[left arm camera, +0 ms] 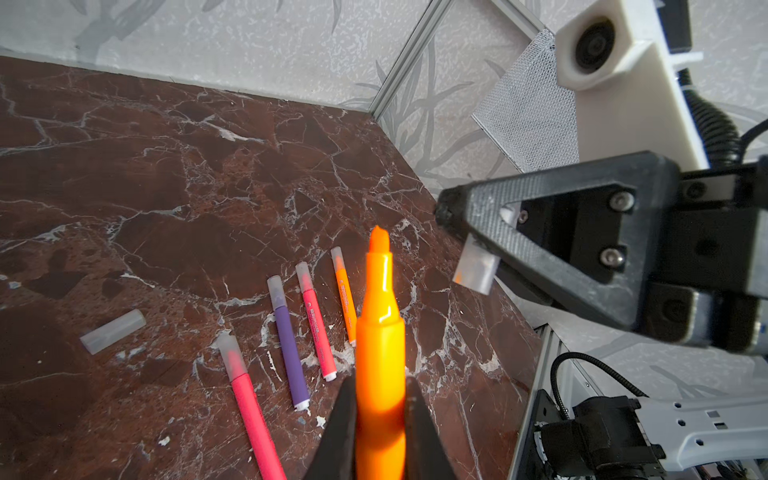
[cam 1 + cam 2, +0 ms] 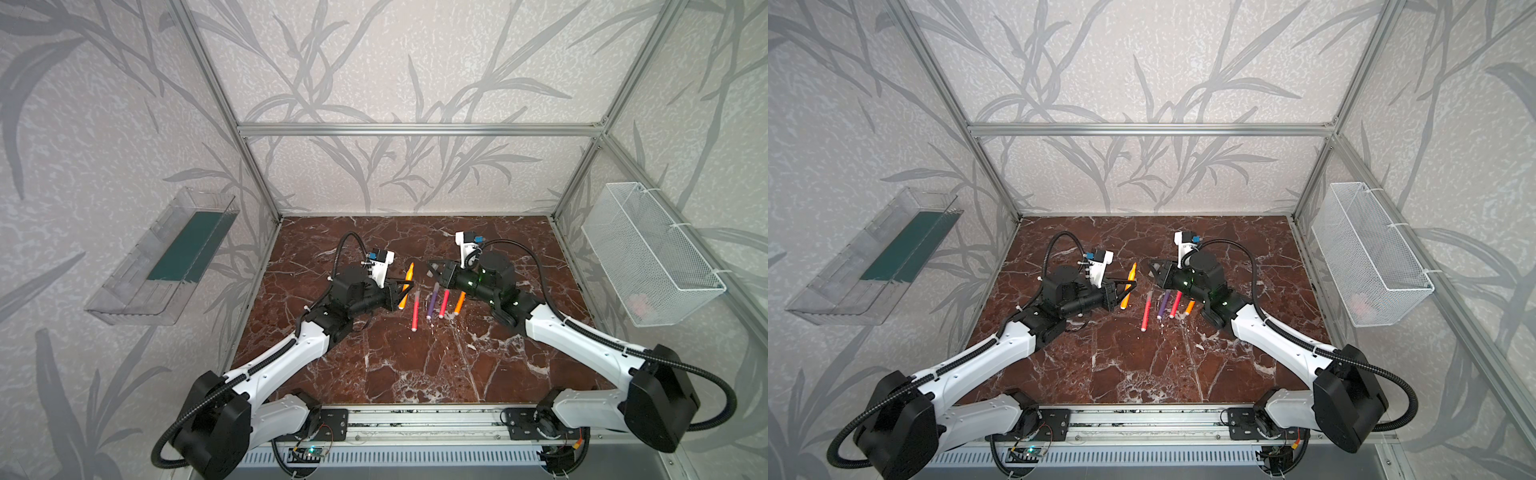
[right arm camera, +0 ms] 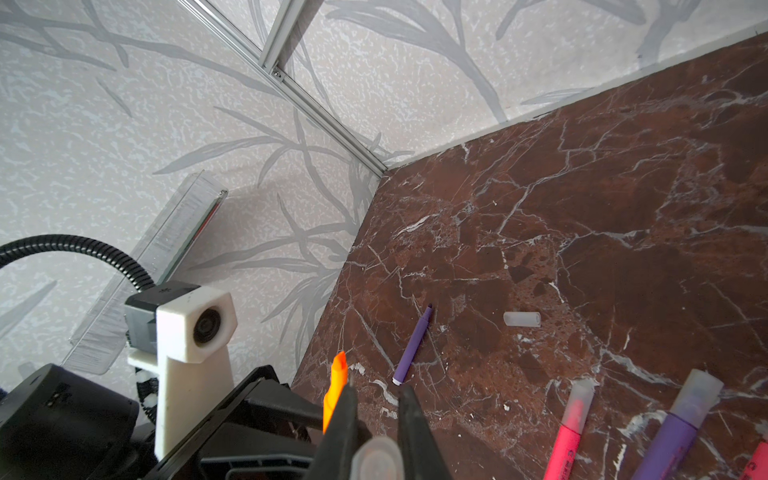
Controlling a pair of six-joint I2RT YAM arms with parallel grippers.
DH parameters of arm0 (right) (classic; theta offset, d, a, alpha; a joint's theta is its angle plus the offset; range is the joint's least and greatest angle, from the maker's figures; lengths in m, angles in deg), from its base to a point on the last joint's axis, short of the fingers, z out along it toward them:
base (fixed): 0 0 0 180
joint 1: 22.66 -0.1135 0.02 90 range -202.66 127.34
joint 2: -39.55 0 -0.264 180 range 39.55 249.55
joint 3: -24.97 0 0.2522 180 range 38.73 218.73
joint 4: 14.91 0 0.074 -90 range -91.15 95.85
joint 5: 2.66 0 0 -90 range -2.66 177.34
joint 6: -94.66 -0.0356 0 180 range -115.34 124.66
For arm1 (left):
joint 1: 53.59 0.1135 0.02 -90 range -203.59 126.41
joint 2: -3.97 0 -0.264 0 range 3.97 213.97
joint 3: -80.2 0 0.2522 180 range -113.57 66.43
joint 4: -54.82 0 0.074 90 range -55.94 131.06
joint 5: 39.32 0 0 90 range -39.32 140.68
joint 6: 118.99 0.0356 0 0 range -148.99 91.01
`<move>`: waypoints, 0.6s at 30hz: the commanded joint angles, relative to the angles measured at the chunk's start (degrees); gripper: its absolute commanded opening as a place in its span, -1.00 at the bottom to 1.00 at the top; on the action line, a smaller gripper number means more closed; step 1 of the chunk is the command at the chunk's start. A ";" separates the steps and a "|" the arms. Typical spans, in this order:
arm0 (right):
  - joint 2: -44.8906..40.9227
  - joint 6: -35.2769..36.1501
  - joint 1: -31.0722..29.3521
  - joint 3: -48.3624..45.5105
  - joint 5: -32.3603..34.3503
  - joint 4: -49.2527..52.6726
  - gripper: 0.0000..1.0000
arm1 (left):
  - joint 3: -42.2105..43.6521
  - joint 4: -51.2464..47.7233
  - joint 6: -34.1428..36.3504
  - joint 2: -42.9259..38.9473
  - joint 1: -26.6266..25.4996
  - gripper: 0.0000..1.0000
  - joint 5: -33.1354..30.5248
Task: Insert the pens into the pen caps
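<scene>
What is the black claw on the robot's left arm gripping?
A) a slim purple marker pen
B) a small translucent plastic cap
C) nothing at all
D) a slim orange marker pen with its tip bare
D: the left wrist view shows the left gripper shut on the uncapped orange marker pen; the translucent plastic cap sits in the right gripper.

Six pens (image 1: 380,332): two orange, two purple, two pink; six caps (image 1: 113,331).
</scene>
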 commanded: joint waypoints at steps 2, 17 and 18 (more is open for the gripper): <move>3.52 -0.12 0.47 5.22 -0.76 -3.02 -1.00 | 0.12 0.98 0.26 -0.03 -0.86 -1.00 -1.47; 11.16 -3.63 -0.43 9.49 -5.28 -6.10 -1.00 | -1.03 -0.88 1.37 0.14 -1.23 -1.00 -2.84; 11.16 -3.79 -0.52 9.14 -5.40 -6.39 -1.00 | -1.02 -0.79 1.35 0.19 -1.21 -1.00 -2.79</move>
